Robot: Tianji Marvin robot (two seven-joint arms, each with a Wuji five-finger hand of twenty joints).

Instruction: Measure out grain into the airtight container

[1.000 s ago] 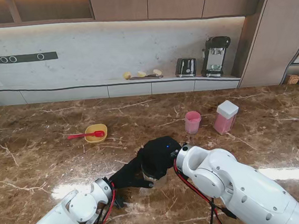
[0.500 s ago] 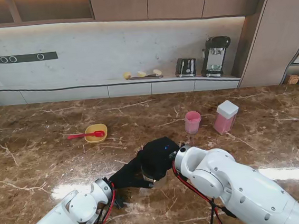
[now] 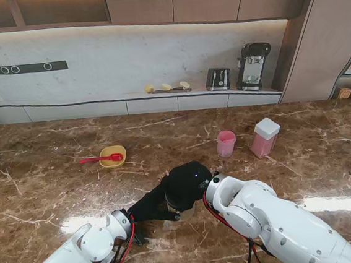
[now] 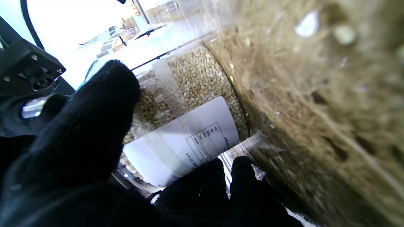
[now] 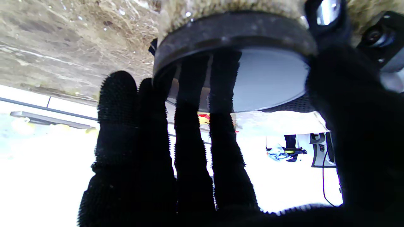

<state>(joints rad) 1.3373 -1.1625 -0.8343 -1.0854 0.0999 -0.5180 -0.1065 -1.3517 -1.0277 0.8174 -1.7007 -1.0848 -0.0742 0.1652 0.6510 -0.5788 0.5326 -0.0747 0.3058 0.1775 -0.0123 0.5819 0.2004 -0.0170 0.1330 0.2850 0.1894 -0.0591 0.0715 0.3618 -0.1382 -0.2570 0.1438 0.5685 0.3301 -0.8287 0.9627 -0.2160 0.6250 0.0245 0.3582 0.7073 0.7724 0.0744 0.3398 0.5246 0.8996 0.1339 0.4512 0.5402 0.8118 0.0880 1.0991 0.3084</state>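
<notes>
The grain jar (image 4: 189,104) was clear, packed with pale tan grain, and carried a white printed label (image 4: 192,138). It stood on the brown marble table (image 3: 57,192), nearer to me than the pink cup (image 3: 226,143). My left hand (image 3: 146,206) was wrapped around the jar's body. My right hand (image 3: 186,181) covered its dark round lid (image 5: 233,34), fingers (image 5: 192,94) and thumb clamped on the rim. The pink airtight container (image 3: 265,137) stood just right of the cup.
</notes>
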